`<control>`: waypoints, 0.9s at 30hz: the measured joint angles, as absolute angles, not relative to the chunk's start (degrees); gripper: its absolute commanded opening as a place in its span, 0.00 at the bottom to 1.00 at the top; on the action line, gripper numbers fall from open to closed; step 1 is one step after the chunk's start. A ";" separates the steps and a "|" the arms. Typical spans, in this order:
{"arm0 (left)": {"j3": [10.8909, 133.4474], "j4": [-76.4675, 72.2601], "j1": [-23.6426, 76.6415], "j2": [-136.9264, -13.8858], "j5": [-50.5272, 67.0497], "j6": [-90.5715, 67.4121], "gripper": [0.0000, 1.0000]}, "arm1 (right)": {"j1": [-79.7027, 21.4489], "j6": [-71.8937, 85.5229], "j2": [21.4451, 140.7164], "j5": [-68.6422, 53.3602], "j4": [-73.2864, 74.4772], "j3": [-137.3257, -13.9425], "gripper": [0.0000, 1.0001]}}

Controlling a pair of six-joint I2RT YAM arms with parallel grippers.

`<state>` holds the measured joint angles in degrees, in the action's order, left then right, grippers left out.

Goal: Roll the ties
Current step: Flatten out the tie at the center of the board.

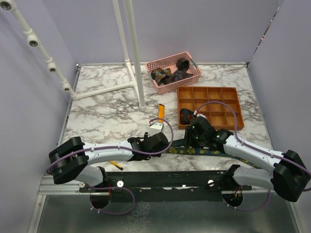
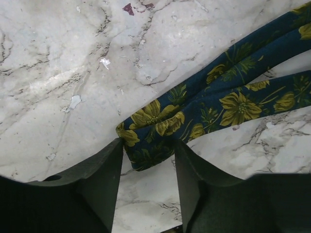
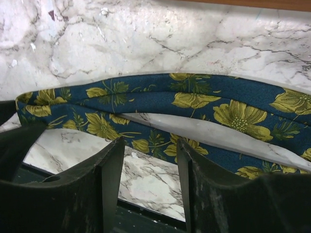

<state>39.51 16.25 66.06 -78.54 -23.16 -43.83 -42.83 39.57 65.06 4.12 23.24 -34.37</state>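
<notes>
The floral tie (image 1: 194, 150) lies doubled along the near edge of the worktop (image 1: 107, 111), though from above the arms hide most of it. Both wrist views show its folded end (image 2: 150, 131), which sits in the gap of the spread left pincer (image 2: 148, 148). The right wrist view shows both strips (image 3: 194, 99) running past the right pincer (image 3: 148, 145), which is also spread, with bare marble between its fingers. Both forearms reach low and inward, their pincers near each other. Further back, we see a pink basket (image 1: 180, 85) holding dark ties (image 1: 167, 75), one coiled. An orange tray (image 1: 216, 94) has a dark roll (image 1: 185, 115) at its near left corner; we cannot tell whether it is inside or beside the tray.
</notes>
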 measured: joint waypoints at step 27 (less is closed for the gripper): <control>30.09 14.74 61.82 -72.16 -26.63 -51.29 0.34 | -53.36 41.71 78.06 16.56 36.69 -44.03 0.00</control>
